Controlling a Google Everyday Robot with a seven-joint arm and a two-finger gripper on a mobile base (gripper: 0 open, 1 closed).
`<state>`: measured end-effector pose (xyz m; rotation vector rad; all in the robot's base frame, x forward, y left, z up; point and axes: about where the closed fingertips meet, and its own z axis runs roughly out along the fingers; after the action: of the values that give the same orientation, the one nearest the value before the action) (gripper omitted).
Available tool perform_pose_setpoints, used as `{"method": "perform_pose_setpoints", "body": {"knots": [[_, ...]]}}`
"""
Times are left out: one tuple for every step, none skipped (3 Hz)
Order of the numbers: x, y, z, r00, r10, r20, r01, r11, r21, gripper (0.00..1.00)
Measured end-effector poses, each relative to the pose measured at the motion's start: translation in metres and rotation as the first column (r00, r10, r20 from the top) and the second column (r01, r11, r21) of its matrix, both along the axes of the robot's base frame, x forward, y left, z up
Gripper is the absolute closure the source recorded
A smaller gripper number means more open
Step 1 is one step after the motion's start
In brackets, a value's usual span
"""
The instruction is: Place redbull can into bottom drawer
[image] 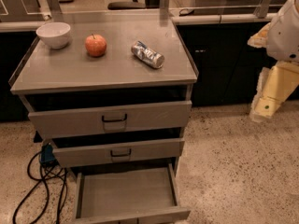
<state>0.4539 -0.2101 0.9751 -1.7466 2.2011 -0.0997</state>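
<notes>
The redbull can lies on its side on the grey cabinet top, right of centre, with nothing holding it. The bottom drawer is pulled out near the floor, and its flat bottom is bare. My gripper, a cream piece under the white arm, hangs at the right edge of the view. It is off to the right of the cabinet, well above the height of its top, and well apart from the can.
A red apple and a white bowl stand on the cabinet top to the left of the can. The two upper drawers are slightly ajar. Black cables lie on the floor at the left. Dark counters run behind.
</notes>
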Motion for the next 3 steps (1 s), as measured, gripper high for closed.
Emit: {"method": "perform_pose_setpoints", "body": {"knots": [[0.050, 0.021, -0.010, 0.9990, 0.045, -0.006, -0.045, 0.999, -0.008, 0.00], [0.124, 0.055, -0.027, 0.9964, 0.078, -0.032, -0.079, 0.996, -0.030, 0.00], [0.191, 0.094, -0.054, 0.9923, 0.087, -0.088, -0.092, 0.994, -0.051, 0.00]]}}
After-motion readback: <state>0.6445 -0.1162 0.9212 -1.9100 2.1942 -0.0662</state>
